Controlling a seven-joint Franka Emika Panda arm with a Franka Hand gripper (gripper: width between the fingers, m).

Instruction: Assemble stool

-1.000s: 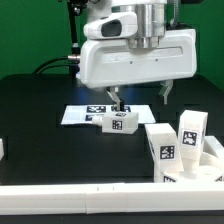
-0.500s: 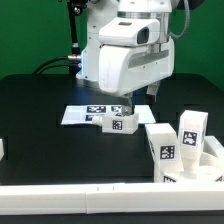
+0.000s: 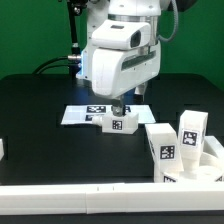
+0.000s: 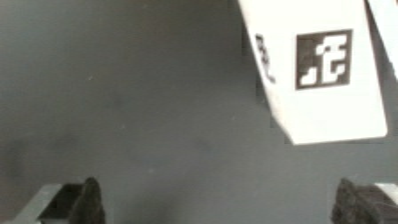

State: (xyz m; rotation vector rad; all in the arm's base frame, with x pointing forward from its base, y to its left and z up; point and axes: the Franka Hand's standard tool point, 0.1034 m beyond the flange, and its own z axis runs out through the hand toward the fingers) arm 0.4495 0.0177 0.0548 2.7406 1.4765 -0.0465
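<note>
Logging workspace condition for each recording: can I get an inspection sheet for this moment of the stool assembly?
Surface: black table, with the marker board lying flat on it.
Job's things: lone tagged leg by the marker board, below the arm; clustered tagged legs at the exterior view's right.
Clutter: nothing seen.
Grippers: gripper open, fingers empty, above the table near the lone tagged leg.
Cables: black cable behind the arm.
Surroundings: white border rail along the near edge; green wall.
</note>
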